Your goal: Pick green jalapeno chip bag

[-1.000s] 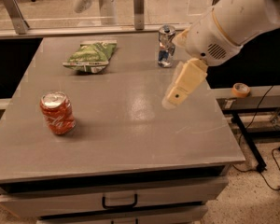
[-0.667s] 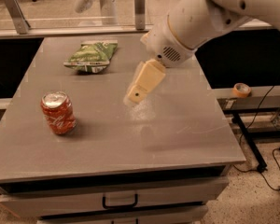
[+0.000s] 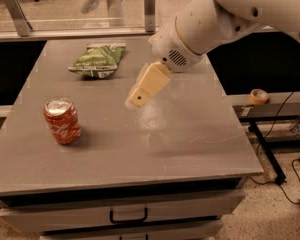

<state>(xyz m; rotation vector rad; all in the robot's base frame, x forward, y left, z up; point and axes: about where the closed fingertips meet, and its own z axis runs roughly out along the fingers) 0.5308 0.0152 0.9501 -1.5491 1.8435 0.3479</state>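
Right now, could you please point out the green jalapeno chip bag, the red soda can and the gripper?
green jalapeno chip bag point(image 3: 97, 60), camera view, bag's middle.
red soda can point(image 3: 63, 123), camera view, its side.
gripper point(image 3: 135, 100), camera view, its tip, above the table point(image 3: 200, 146) centre.

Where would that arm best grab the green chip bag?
Probably from above, pinching the middle of the green jalapeno chip bag across its narrower width. It lies flat on the table, so its edges offer little. The gripper hovers over the table, right of the bag.
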